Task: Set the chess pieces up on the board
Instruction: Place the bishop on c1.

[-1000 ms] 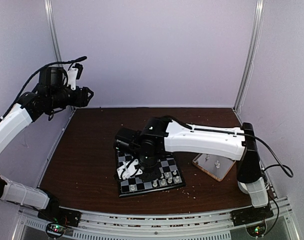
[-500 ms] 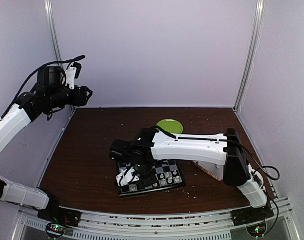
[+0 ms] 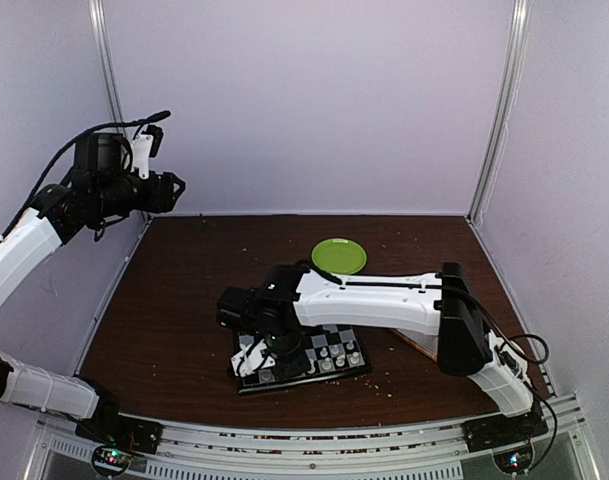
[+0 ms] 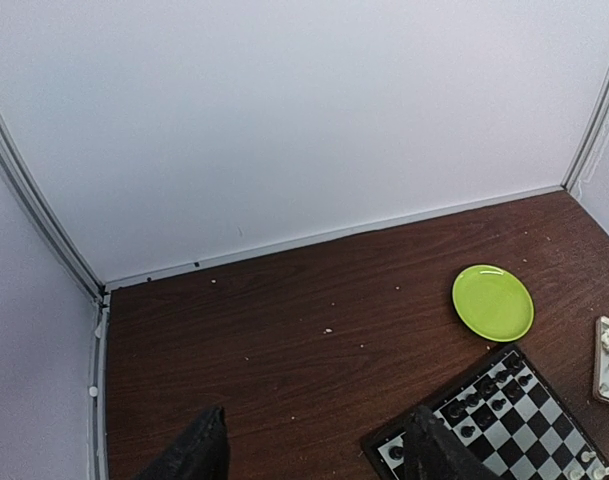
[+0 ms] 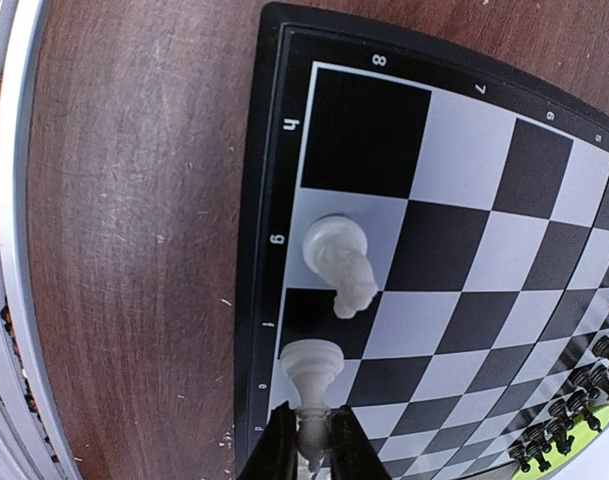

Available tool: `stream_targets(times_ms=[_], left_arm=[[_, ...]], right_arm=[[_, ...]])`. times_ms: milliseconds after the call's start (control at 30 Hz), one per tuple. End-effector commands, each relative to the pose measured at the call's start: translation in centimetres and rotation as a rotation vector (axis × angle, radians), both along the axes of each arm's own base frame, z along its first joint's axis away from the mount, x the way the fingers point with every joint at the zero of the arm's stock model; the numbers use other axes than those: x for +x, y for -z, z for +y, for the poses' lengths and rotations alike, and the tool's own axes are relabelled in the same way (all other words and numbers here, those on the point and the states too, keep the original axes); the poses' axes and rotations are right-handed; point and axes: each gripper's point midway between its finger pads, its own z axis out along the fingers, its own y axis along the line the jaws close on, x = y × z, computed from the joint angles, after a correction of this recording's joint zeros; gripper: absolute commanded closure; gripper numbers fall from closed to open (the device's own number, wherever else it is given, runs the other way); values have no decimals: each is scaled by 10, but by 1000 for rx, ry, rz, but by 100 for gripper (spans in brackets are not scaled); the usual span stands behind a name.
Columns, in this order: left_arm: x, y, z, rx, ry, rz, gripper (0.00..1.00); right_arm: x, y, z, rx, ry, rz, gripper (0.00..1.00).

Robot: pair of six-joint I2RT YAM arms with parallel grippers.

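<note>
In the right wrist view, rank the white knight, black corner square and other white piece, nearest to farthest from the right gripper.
1. other white piece, between the fingers of the right gripper.
2. white knight, farther along the edge column.
3. black corner square, farthest, by the 8.

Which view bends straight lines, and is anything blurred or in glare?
Right wrist view: strong wide-angle bending, the rim of the board curves; the white chess pieces are sharp. Left wrist view: the left gripper is dark and slightly soft at the bottom edge; the green plate is sharp. Top external view: even light, no glare.
</note>
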Motion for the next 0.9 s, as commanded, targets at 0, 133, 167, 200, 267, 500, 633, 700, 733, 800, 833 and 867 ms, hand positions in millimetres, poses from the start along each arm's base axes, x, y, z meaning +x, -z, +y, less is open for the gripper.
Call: stream_targets(times_ms=[0,133,167,200,267,500,633,700,733,800,833,867], left_arm=[[1,-15,0,-16,10,-56,39],[1,-15,0,-17,15,-55,39],[1,-15,-1,-17,16,-54,39],[1,-15,0,-17,16,-54,39],[0,-15,-1,-18,18,-54,39],[0,-15,-1,-16,19,-54,39],[0,-16,-1,-18,22,-54,39],[0,-15,-1,-17,22,-53,39],[0,-16,-1,-17,22,-54,39],[0,-15,-2,-18,24,-53,39],[0,-15,-2,-19,24,-52,39],[1,-14,-2,-17,24,-50,39]], right_arm=[[1,2,5,5,11,-11,87],[2,4,6,2,14,-20,84],[2,5,6,2,14,-22,84],[3,5,7,5,17,-27,84],[5,6,9,7,20,-34,84],[4,6,12,17,21,-28,86],[5,5,15,29,24,-24,89],[5,4,16,33,24,-23,89],[4,3,16,35,23,-22,90],[4,4,16,34,24,-20,90],[4,4,16,35,23,-19,90],[3,4,16,33,23,-19,90]])
